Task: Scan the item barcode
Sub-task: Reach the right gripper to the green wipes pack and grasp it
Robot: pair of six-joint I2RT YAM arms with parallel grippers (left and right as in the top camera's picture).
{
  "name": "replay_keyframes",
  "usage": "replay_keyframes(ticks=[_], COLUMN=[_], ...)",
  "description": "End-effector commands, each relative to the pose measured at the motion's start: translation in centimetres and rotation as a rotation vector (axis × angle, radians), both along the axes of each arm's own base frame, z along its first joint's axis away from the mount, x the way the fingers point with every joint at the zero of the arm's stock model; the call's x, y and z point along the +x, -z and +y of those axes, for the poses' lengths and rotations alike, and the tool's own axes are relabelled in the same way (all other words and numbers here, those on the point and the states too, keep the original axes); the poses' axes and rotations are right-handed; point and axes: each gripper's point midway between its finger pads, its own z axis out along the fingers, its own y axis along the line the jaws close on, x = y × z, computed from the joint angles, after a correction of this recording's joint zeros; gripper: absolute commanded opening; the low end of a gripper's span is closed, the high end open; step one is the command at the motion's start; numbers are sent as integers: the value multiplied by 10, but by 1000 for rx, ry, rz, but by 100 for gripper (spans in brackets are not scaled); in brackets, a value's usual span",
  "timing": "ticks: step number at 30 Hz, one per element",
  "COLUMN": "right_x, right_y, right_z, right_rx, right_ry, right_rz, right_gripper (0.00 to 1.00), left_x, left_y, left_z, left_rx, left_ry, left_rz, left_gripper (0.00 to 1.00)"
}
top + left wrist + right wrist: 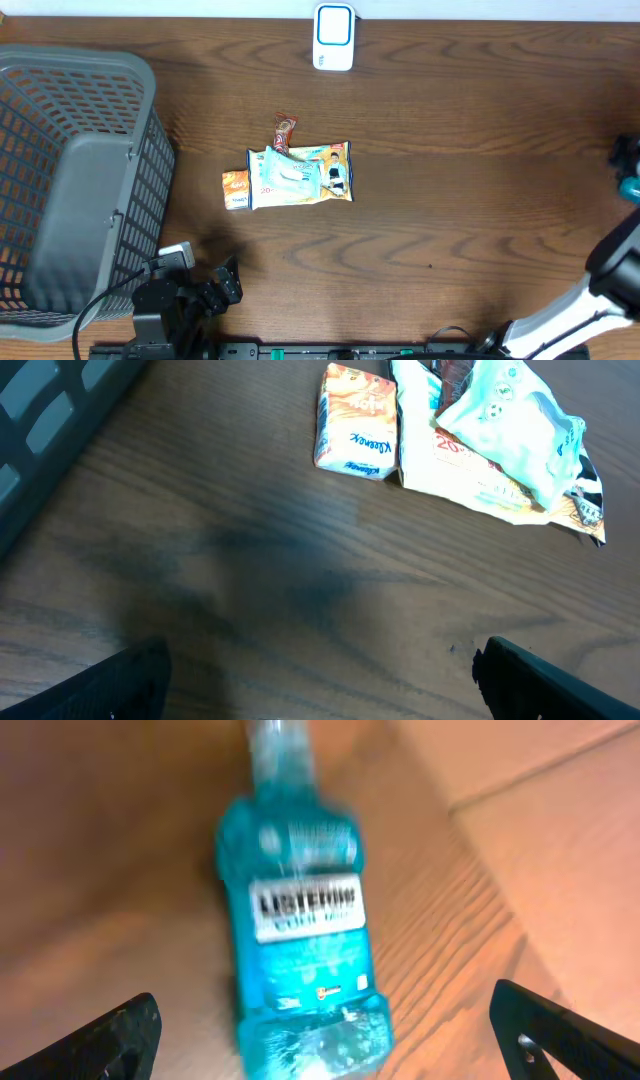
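The table [450, 220] is dark wood with a strong wavy grain. At its left stands the basket [80, 160], grey plastic with lattice walls and rounded corners. At the far edge in the middle lies the scanner [334, 37], a smooth white rounded block with a blue-ringed face.

In the middle sits a small pile. The wipes pack [300, 175] is a flat, crinkled, glossy pouch with a separate pale teal packet on top. The tissue pack [235, 188] is a small orange and white soft-wrapped block touching its left end. The snack bar [285, 130] is a thin red-brown wrapper poking out from the far side.

The bottle [305, 930] is clear blue plastic, flat-sided with square shoulders and a narrow neck. It has a white-edged dark label and lies on its back on the wood. The overhead view shows only a teal bit of it [630, 187], at the table's right edge.

The right arm [600, 290] reaches up along the right edge, its wrist above the bottle. The right gripper [322, 1005] is spread wide, with a black finger on each side of the bottle's base and neither touching it.

The left arm is folded low at the near edge beside the basket. The left gripper [320, 670] points across bare wood toward the pile, its fingers wide apart with nothing between them.
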Motion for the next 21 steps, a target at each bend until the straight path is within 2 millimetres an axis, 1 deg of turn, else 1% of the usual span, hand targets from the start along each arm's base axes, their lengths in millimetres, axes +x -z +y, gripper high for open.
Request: replay_keyframes(ticks=[1, 2, 3, 5, 6, 7, 8, 9, 10, 11, 12, 15, 16, 17, 18, 19, 21], right_x=[42, 51, 63, 76, 81, 83, 86, 88, 89, 88, 86, 68, 62, 51, 40, 30, 13], right_y=[-89, -103, -122, -150, -166, -177, -188, -191, -192, -190, -185, -168, -164, -157, -152, -146, -133], right_z=[45, 62, 89, 139, 176, 209, 252, 279, 308, 332, 363, 454, 474, 505, 530, 552, 588], right_rx=[106, 169, 266, 455, 606, 734, 891, 967, 1019, 1042, 1051, 1016, 1002, 979, 955, 929, 877], right_ry=[-113, -162, -232, -356, -443, -511, -595, -638, -700, -757, -835, -1126, -1195, -1305, -1399, -1484, -1611], right_rz=[-358, -435, -531, -657, -719, -748, -760, -749, -721, -686, -634, -469, -431, -377, -335, -294, -224], right_gripper=[99, 99, 99, 99, 99, 99, 99, 99, 99, 99, 99, 99, 99, 99, 99, 99, 99], left_x=[-6, -6, -6, -6, -6, -6, -6, -6, -6, -6, -6, -6, -6, -6, -6, -6, -6], left_y=[8, 8, 8, 8, 8, 8, 8, 8, 8, 8, 8, 8, 8, 8, 8, 8, 8], left_z=[0, 0, 0, 0, 0, 0, 0, 0, 0, 0, 0, 0, 0, 0, 0, 0, 0], left_rx=[3, 3, 3, 3, 3, 3, 3, 3, 3, 3, 3, 3, 3, 3, 3, 3, 3], left_ry=[3, 3, 3, 3, 3, 3, 3, 3, 3, 3, 3, 3, 3, 3, 3, 3, 3], left_rz=[34, 34, 34, 34, 34, 34, 34, 34, 34, 34, 34, 34, 34, 34, 34, 34, 33], left_gripper=[98, 98, 98, 98, 98, 98, 98, 98, 98, 98, 98, 98, 98, 98, 98, 98, 98])
